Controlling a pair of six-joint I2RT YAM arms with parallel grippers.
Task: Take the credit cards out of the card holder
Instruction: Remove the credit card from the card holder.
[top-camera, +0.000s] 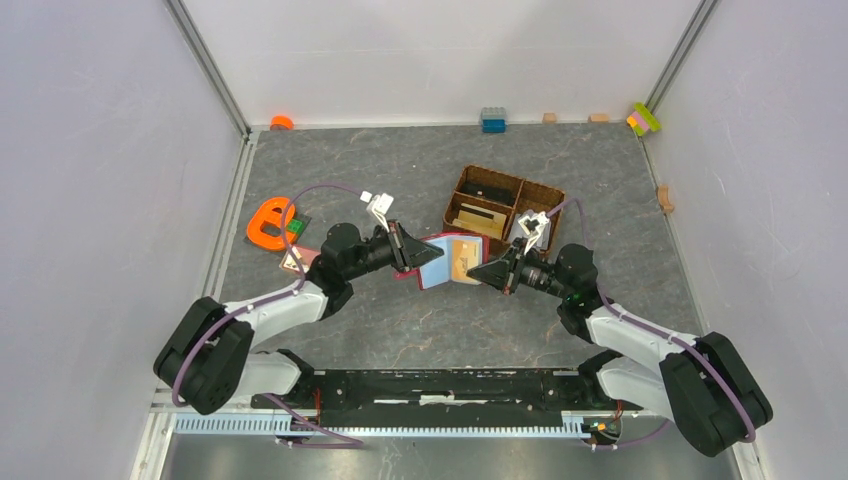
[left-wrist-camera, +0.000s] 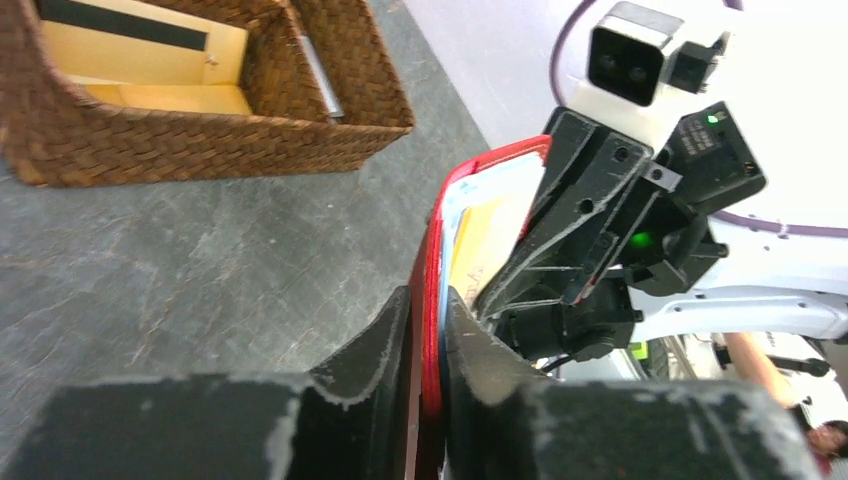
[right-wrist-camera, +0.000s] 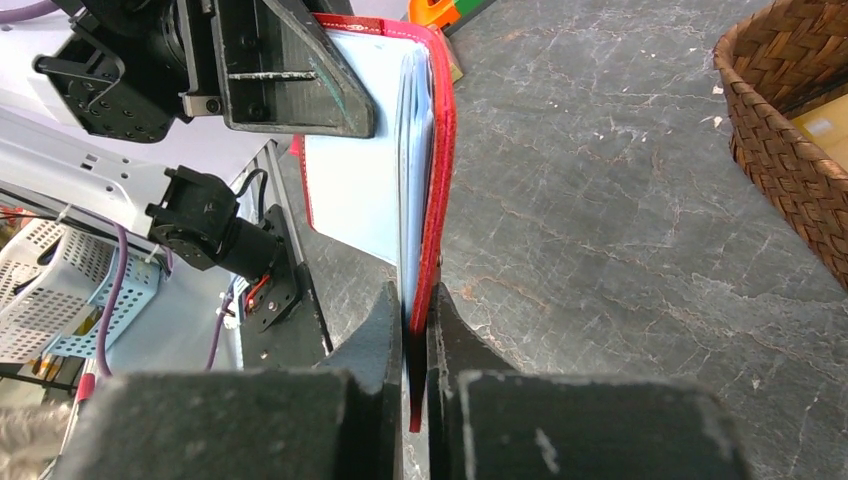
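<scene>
The table (top-camera: 400, 170) is carrying a wicker basket (left-wrist-camera: 200, 140) just beyond the right pincer (right-wrist-camera: 418, 300), its contents being mostly in view; the card holder (right-wrist-camera: 445, 150) is standing open between both pincers; the left pincer (left-wrist-camera: 428, 312) is clamping one red flap edge, the right pincer is clamping the opposite edge; the credit cards are sitting inside, orange-tan (top-camera: 463, 257), nearer the right pincer; their number is staying unclear, the fingers hiding part.
</scene>
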